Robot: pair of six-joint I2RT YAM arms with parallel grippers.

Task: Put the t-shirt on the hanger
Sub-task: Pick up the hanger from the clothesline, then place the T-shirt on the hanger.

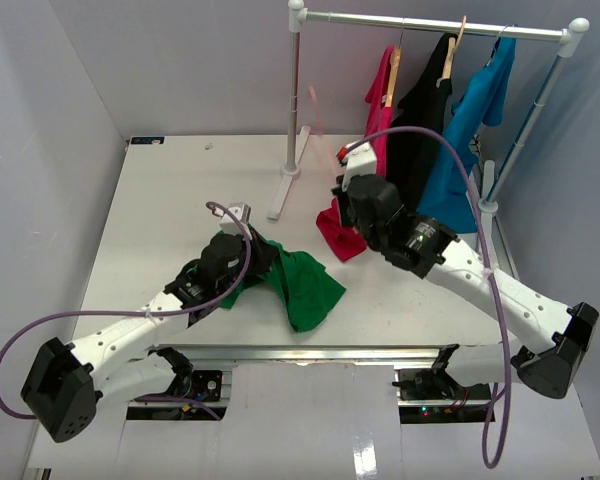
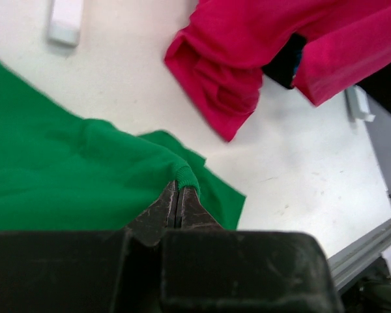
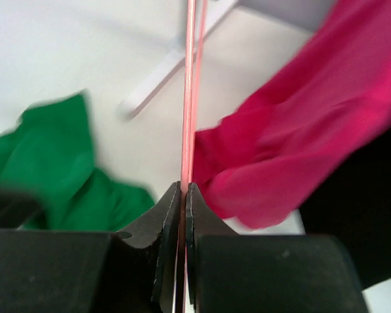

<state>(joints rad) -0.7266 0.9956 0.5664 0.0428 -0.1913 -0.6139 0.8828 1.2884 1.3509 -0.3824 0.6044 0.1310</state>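
Observation:
The bright green t-shirt (image 1: pixel 302 286) lies crumpled on the white table between the arms; it also shows in the left wrist view (image 2: pixel 58 176) and the right wrist view (image 3: pixel 52 163). My left gripper (image 1: pixel 256 254) is shut on a ribbed edge of the t-shirt (image 2: pixel 184 175), holding that edge well above the table. My right gripper (image 1: pixel 348 188) is shut on the thin pale pink wire hanger (image 3: pixel 188 98), which runs straight up from the jaws. In the top view the hanger (image 1: pixel 314 103) shows only faintly, raised next to the rack pole.
A white clothes rack (image 1: pixel 430 24) stands at the back right with a magenta-red shirt (image 1: pixel 378 110), a black garment (image 1: pixel 420 120) and a turquoise-blue shirt (image 1: pixel 460 140). The red shirt's lower part (image 2: pixel 228 72) hangs near my right gripper. The rack's foot (image 1: pixel 283 190) lies on the table.

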